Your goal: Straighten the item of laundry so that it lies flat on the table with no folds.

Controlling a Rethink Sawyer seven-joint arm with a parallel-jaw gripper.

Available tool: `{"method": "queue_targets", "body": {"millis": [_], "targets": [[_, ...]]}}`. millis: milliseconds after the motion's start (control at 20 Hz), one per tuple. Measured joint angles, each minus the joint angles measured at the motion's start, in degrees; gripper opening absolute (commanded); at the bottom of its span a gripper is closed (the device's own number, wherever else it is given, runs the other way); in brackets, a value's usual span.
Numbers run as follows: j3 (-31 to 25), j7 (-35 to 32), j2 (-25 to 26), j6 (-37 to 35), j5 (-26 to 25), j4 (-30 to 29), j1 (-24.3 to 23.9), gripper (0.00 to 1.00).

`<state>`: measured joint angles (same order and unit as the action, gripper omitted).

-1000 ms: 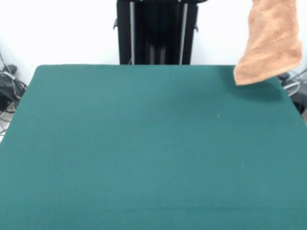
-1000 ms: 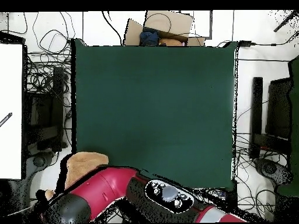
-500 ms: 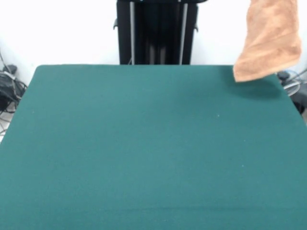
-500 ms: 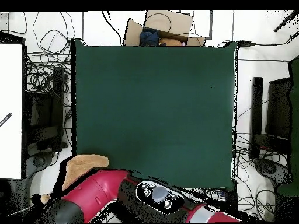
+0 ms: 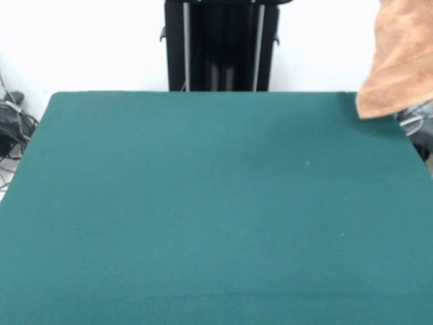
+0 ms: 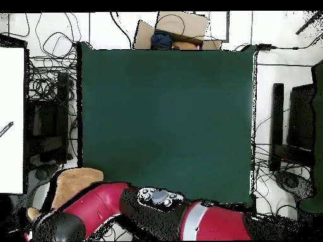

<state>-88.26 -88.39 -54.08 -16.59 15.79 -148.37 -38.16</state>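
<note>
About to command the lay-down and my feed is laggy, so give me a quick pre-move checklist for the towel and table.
1. Towel off the table: ok, it hangs in the air at the table's far corner.
2. Towel over the table: not ok, in the overhead view it sits mostly outside the table edge.
3. Towel unfolded: cannot tell, only its lower part shows.
4. Grip on the towel: ok, it hangs from the gripper.
5. Arm position: ok, at the table's corner, clear of the felt.
</note>
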Motion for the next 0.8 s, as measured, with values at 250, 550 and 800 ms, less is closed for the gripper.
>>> {"method": "queue_targets", "body": {"millis": [250, 550, 800], "targets": [[12.3, 0.0, 8.4, 6.9, -5.0, 1.0, 5.2, 0.0], [26.1, 0.0, 21.5, 8.1, -16.0, 5.2, 5.6, 0.0], [32.1, 0.0, 29.4, 4.4, -21.7, 9.7, 3.6, 0.0]]}}
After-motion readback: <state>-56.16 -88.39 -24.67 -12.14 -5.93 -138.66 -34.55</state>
